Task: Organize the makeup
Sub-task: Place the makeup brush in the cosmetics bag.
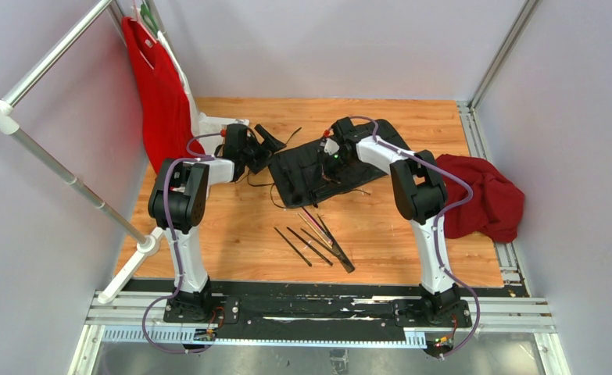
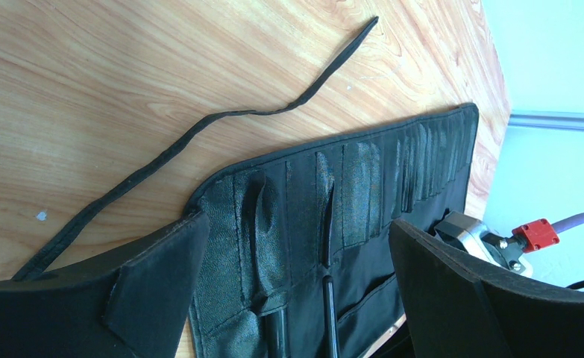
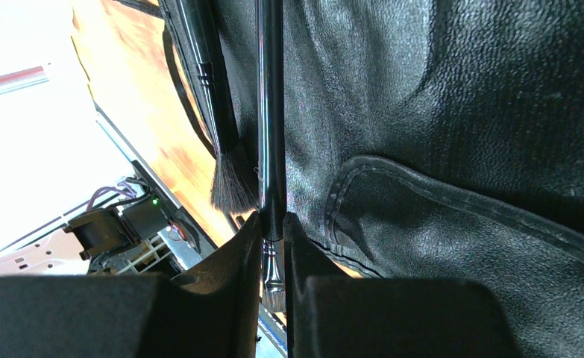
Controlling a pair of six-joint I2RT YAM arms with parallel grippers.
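A black fabric roll (image 1: 318,168) lies unrolled at mid-table. My right gripper (image 3: 273,231) is over it, shut on a thin black makeup brush (image 3: 271,134) whose small bristle tip shows between the fingers (image 3: 236,298). Beside that one lies a second brush with a fuller bristle head (image 3: 229,183). My left gripper (image 2: 297,224) hovers open over the roll's left end (image 2: 348,201), where a black brush (image 2: 331,306) sits in a slot. Several loose brushes (image 1: 314,238), black with one pinkish, lie on the wood in front of the roll.
A dark red cloth (image 1: 482,195) is heaped at the right by the right arm. A red garment (image 1: 158,94) hangs on a white rack (image 1: 52,168) at the left. The roll's black cords (image 2: 221,119) trail over the wood.
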